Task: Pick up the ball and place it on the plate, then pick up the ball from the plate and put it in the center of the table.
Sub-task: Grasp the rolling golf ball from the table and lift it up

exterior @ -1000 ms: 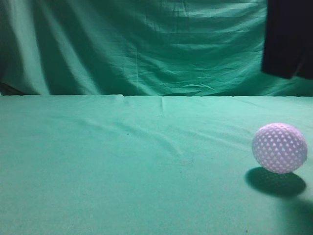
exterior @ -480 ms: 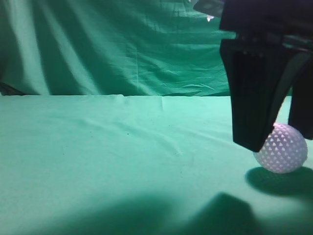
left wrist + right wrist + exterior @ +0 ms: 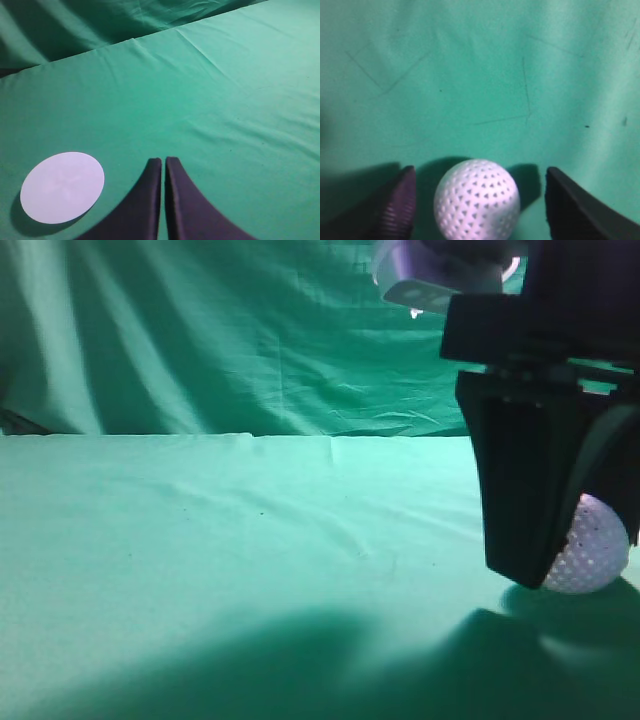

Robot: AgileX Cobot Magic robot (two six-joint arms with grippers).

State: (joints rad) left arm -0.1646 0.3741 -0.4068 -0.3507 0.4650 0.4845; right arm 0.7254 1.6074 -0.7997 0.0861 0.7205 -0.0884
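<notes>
A white ball [image 3: 597, 552] with small triangular holes rests on the green cloth at the far right of the exterior view, partly hidden by my right gripper [image 3: 580, 575]. In the right wrist view the ball [image 3: 476, 200] lies between the two open fingers of the right gripper [image 3: 479, 200], with gaps on both sides. A flat white round plate [image 3: 62, 187] lies on the cloth at the lower left of the left wrist view. My left gripper [image 3: 163, 161] is shut and empty, to the right of the plate. The plate does not show in the exterior view.
Green cloth covers the table [image 3: 250, 570] and hangs as a backdrop [image 3: 250, 330] behind it. The right arm's shadow falls across the front of the table.
My right gripper has come down from the upper right and now straddles the ball. Its shadow has spread over the front of the table. The ball has stayed in place.
</notes>
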